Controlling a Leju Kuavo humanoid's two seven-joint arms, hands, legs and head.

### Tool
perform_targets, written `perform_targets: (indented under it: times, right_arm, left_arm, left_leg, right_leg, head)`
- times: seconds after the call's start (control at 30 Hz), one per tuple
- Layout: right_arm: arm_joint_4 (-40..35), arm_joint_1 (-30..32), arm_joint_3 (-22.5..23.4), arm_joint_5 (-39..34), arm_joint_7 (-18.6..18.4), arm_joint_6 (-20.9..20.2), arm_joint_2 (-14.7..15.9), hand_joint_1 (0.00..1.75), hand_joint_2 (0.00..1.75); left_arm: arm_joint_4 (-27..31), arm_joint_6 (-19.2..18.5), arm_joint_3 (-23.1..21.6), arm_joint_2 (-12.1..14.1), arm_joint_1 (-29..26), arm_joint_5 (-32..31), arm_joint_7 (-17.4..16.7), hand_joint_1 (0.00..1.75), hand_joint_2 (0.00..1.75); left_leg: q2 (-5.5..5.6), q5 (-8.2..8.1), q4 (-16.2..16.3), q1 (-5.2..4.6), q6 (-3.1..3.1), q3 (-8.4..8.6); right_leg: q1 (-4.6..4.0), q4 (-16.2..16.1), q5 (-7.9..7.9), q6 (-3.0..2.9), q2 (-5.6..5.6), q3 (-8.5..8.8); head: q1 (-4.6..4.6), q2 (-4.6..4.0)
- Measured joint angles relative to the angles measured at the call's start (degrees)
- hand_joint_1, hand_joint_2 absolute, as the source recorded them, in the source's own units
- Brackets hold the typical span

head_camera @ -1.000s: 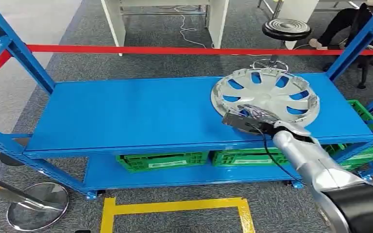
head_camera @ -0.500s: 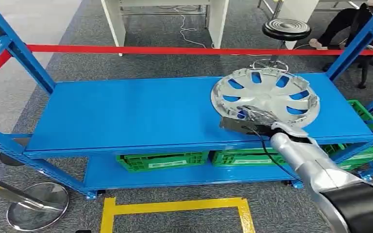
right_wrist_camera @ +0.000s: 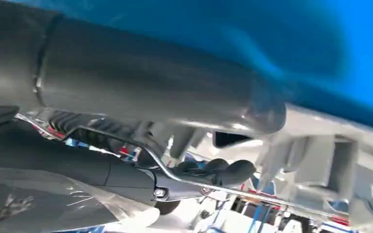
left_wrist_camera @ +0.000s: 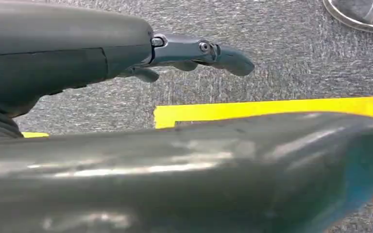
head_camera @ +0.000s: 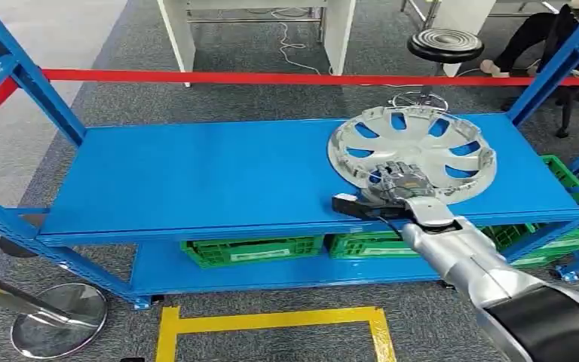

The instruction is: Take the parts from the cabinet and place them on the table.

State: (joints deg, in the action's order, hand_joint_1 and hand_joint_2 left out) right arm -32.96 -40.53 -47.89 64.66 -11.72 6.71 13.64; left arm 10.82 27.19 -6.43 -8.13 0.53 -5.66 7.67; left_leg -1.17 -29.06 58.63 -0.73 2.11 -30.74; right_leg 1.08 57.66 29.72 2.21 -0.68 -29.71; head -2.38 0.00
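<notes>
Three green crates sit side by side on the low blue shelf, one at the far right partly hidden. A red barrier tape stretches across the scene just beyond the rack. On the grey carpet at the near edge lies a yellow floor marking, and to its left a round chrome stanchion base. Farther off stand white table legs — and a black round stool at the right, beside a seated person's legs.

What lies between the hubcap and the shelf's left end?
Head view: left of the hubcap, the blue shelf runs bare to its left end. The right robot hand is at the hubcap's near rim.
</notes>
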Motion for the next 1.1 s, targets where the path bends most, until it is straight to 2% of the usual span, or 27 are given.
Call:
perform_targets:
  times: [0.23, 0.67, 0.7, 0.93, 1.1]
  right_arm:
    - [-1.20, 1.16, 0.04, 3.58, -0.55, -0.09, -0.17, 0.00, 0.00]
    - [-2.03, 2.23, 4.96, 4.67, 3.59, -2.78, -1.20, 0.00, 0.00]
    - [-2.03, 2.27, 5.22, 4.48, 3.85, -2.91, -1.20, 0.00, 1.75]
    - [-2.03, 2.37, 6.43, 4.85, 4.72, -3.67, -1.35, 0.00, 1.75]
    - [-2.01, 2.37, 6.80, 5.92, 3.28, -3.02, -1.62, 0.00, 1.75]
  left_arm:
    - [0.00, 0.07, 0.42, -0.22, 0.00, 0.18, -0.22, 0.00, 0.00]
    - [0.00, 0.22, 0.85, -0.41, -0.03, -0.02, -0.22, 0.00, 0.00]
    - [0.00, 0.22, 0.85, -0.42, -0.03, -0.02, -0.22, 0.00, 0.00]
    - [0.00, 0.39, 0.92, -0.41, -0.04, -0.04, -0.22, 0.00, 0.00]
    - [0.00, 0.44, 1.27, -0.44, -0.03, -0.20, -0.22, 0.00, 0.00]
  left_leg:
    - [0.00, 0.00, 0.00, 0.00, 0.00, -0.02]
    - [0.00, 0.00, 0.00, 0.00, 0.00, 0.00]
    - [0.00, 0.00, 0.00, 0.00, 0.00, -0.01]
    - [0.00, 0.00, 0.00, 0.00, 0.00, 0.00]
    - [0.00, 0.00, 0.00, 0.00, 0.00, 0.01]
  right_leg:
    - [0.00, 0.00, 0.00, 0.00, 0.00, -0.03]
    - [0.00, 0.00, 0.00, 0.00, 0.01, -0.02]
    - [0.00, 0.00, 0.00, 0.00, 0.01, -0.02]
    - [0.00, 0.00, 0.00, 0.00, 0.01, -0.02]
    - [0.00, 0.00, 0.00, 0.00, 0.02, -0.01]
  head:
    - [-0.02, 0.00]
    - [-0.02, 0.00]
    - [-0.02, 0.00]
    - [-0.02, 0.00]
    - [-0.02, 0.00]
